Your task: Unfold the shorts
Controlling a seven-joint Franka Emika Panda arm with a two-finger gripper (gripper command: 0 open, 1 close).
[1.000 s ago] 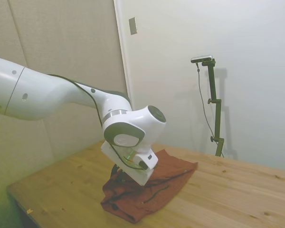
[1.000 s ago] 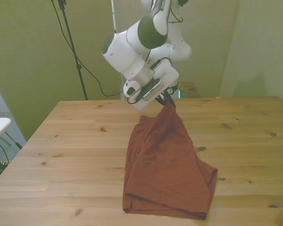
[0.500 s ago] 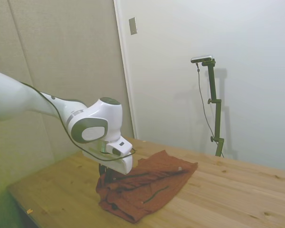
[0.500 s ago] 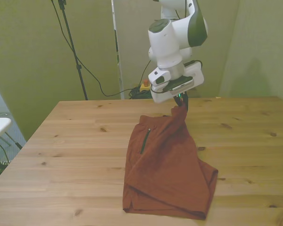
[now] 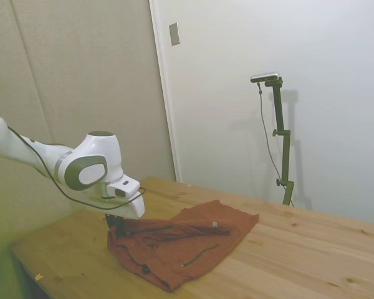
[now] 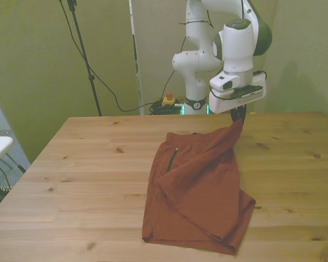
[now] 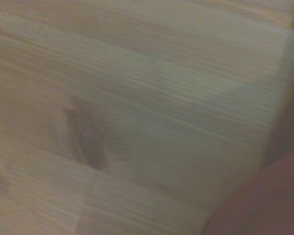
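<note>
The gripper (image 6: 239, 115), closed on a corner of the shorts (image 6: 194, 188), needed a low, steady pull sideways across the counter (image 6: 87, 180).

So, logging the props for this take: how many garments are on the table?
1: the shorts, spread across the table, with one corner lifted in the gripper toward the front view's right. Nothing else shows.

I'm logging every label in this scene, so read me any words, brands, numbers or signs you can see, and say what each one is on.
No readable text in any view.
The shorts: a small pale mark shows in the side view, too small to read.
The arm's base: a small dark marking, too small to read.
The wall plate: blank.
The table: bare wood grain only.
The wrist view is blurred, with no lettering.
</note>
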